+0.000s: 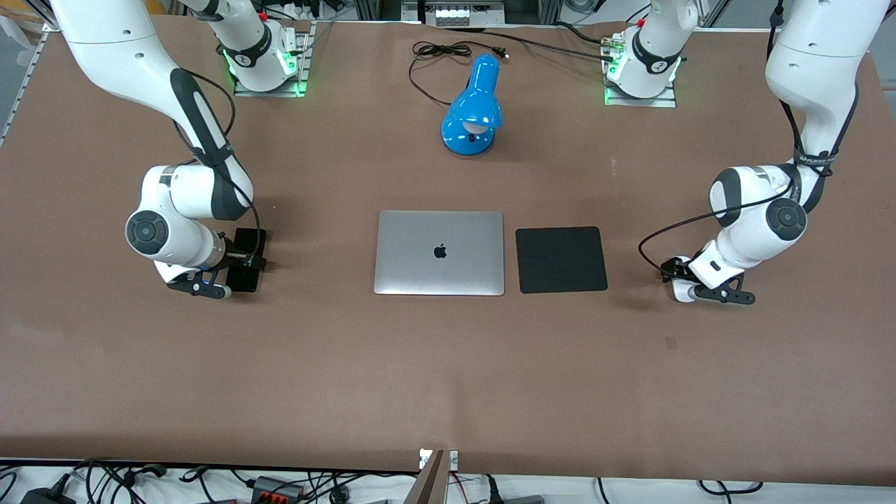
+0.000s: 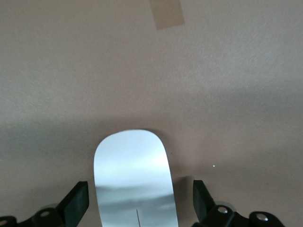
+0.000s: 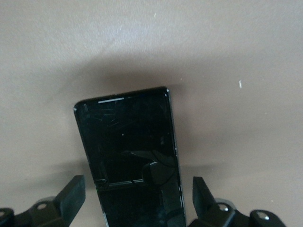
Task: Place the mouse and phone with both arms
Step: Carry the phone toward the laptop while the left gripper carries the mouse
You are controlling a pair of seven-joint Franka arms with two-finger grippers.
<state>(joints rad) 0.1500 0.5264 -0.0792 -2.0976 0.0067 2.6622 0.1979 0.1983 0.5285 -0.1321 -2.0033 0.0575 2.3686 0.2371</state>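
The right gripper (image 3: 135, 198) sits low, fingers spread wide and holding nothing; the phone (image 3: 130, 161) lies flat between them. It should close squarely on the long edges. Likewise the left gripper (image 2: 140, 201) straddles the mouse (image 2: 133, 179), open and untouching.

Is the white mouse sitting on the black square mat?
No, the mouse lies on the bare brown table between the left end effector's open fingers, away from the mat.

Apple logo, dark, centred on closed silver laptop lid (image 1: 439, 253). No other legible text or numbers.
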